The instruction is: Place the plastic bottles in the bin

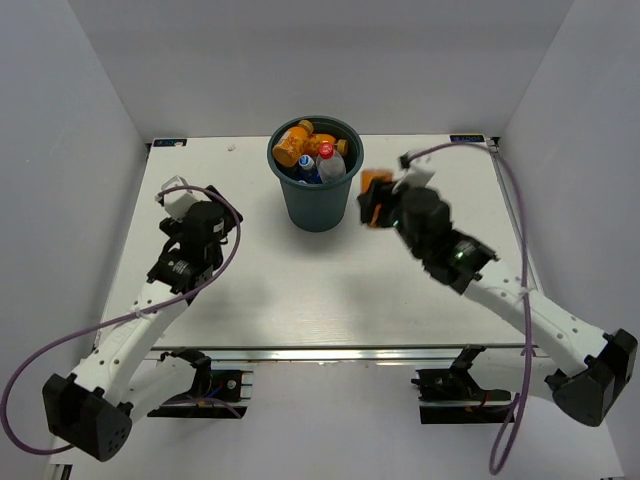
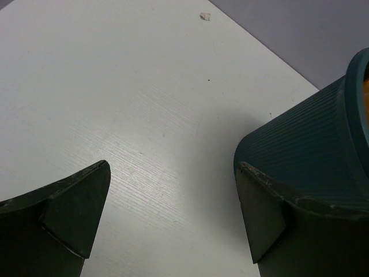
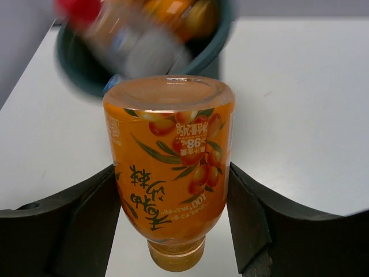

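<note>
A dark teal bin (image 1: 316, 190) stands at the back middle of the table, holding several bottles: orange ones (image 1: 298, 142) and a clear one with a red cap (image 1: 329, 160). My right gripper (image 1: 375, 203) is shut on an orange juice bottle (image 3: 170, 173), held with its cap pointing down, just right of the bin's rim (image 3: 69, 63). In the top view this bottle (image 1: 372, 189) shows beside the bin. My left gripper (image 2: 173, 213) is open over bare table, left of the bin wall (image 2: 311, 150).
White walls enclose the table on the left, back and right. The purple cables (image 1: 515, 210) loop from each arm. A small scrap (image 2: 204, 16) lies on the far table surface.
</note>
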Robot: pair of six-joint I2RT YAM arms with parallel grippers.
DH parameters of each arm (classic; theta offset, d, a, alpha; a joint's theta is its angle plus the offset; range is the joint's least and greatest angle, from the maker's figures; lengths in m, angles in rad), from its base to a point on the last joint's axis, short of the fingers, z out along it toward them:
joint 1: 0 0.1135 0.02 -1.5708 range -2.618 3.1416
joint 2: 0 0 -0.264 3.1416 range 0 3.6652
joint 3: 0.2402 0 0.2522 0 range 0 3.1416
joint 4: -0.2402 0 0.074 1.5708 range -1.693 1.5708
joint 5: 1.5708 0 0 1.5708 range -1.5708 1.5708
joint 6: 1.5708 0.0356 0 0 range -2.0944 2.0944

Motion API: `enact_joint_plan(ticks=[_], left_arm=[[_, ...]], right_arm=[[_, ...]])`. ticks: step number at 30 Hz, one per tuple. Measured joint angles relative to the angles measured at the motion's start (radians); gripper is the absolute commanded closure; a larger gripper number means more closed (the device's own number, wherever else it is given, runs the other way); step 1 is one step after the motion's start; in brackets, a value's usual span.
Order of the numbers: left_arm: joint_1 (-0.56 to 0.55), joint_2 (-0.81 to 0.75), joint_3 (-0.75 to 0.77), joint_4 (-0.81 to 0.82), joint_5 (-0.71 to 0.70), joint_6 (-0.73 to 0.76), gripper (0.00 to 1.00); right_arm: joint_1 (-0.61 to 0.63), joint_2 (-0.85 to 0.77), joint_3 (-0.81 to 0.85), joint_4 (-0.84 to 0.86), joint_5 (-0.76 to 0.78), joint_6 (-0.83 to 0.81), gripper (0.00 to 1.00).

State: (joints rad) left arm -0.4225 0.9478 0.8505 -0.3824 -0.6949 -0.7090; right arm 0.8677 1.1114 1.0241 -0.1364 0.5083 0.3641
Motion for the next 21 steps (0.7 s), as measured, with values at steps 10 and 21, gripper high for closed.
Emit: enact_joint_plan(ticks=[10, 21], left_arm=[[0.048, 0.153, 0.0, 0.052, 0.005, 0.026, 0.02], [0.162, 0.187, 0.0, 0.106, 0.06, 0.048, 0.02]], right_arm=[[-0.286, 0.357, 0.612, -0.159, -0.107, -0.305, 0.58], [-0.327, 0.908, 1.161, -0.332, -0.327, -0.434, 0.53]])
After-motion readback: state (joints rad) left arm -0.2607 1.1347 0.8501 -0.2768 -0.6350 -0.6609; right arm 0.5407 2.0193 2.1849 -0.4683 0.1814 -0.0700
